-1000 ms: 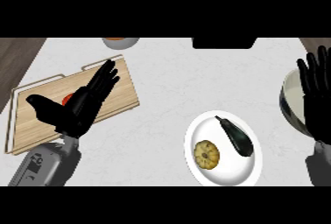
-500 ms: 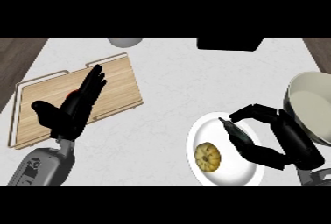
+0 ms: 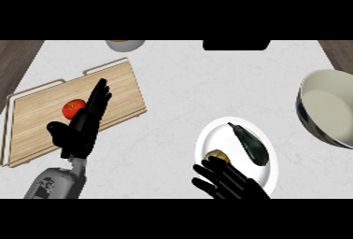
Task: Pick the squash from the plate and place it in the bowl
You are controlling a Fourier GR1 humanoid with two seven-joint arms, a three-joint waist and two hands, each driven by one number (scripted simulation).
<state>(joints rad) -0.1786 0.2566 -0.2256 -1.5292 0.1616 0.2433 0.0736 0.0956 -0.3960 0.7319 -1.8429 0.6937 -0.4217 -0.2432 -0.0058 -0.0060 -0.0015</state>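
Since half a second ago the right hand (image 3: 231, 183) has dropped from beside the dark vegetable to the plate's near edge, and the view has shifted so the bowl (image 3: 329, 108) shows more fully at the right.

Head view: the right hand's fingers (image 3: 211, 170) are spread and relaxed, holding nothing, their tips over the yellowish squash (image 3: 217, 155), which is partly hidden and lies on the white plate (image 3: 267, 173). A long dark vegetable (image 3: 250, 144) lies just beside it on the same plate. The left hand (image 3: 81, 125) rests open, fingers straight, over the wooden cutting board (image 3: 41, 121) near a tomato (image 3: 74, 108). The bowl stands well apart on the table (image 3: 186, 84), with nothing seen inside.

By my judgement, nothing is finished yet: the grasp, the lift, the carry to the bowl and the release all remain
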